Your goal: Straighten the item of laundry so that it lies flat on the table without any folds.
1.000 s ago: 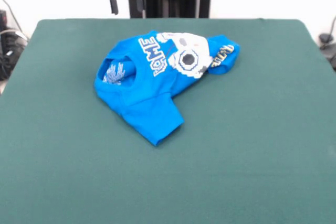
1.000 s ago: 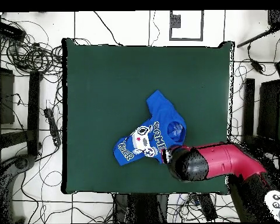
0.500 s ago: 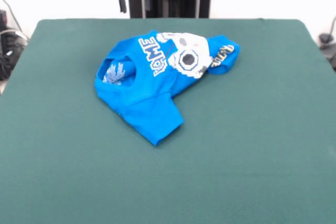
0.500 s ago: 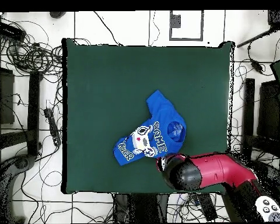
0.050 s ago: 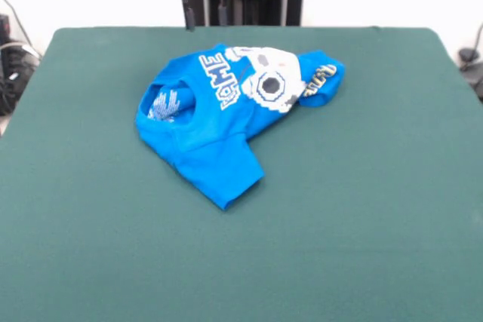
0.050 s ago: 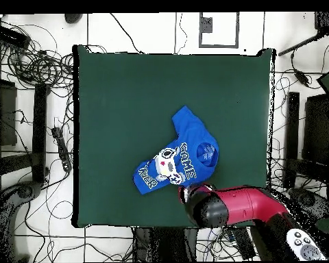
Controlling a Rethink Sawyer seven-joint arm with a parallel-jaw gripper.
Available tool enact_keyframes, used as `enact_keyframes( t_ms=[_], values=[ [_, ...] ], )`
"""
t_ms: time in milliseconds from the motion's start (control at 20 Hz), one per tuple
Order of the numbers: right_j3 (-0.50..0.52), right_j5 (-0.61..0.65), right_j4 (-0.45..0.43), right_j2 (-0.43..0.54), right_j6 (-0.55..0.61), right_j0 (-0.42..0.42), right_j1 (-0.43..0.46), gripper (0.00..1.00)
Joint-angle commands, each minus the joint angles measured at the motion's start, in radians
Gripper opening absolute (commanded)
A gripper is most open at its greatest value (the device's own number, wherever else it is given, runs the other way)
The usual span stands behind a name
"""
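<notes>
The item of laundry [image 5: 219, 122] is a bright blue T-shirt lying crumpled on the green table [image 5: 377, 186], a little toward the far left. Its white print and block letters face up near the far side, and one sleeve is folded toward the near side. My gripper [image 5: 206, 14] hangs open above the table's far edge, just beyond the shirt and not touching it, with nothing between its fingers. From above, the shirt [image 6: 181, 161] lies right of the table's [image 6: 126, 103] centre, and the red arm [image 6: 239, 207] covers the gripper at the table's lower edge.
Tangled cables [image 6: 30, 61] and dark stands [image 6: 38, 130] lie on the floor around the table. Wide bare felt surrounds the shirt on every side but the far one.
The arm has slid sideways along the far edge, rightward in the front view and leftward in the overhead view. The shirt has not moved.
</notes>
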Motion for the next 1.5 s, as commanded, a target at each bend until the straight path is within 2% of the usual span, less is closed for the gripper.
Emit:
enact_keyframes(
  t_ms=[50, 750, 1200, 1500],
  values=[
    [0.011, -0.165, -0.061, -0.119, 0.202, 0.091, 0.159, 1.00],
    [-0.034, -0.275, -0.027, -0.229, 0.143, 0.146, 0.245, 1.00],
    [-0.034, -0.209, -0.024, -0.200, 0.053, 0.077, 0.191, 1.00],
    [-0.097, -0.144, 0.004, -0.145, 0.012, 0.069, 0.215, 1.00]
  ],
)
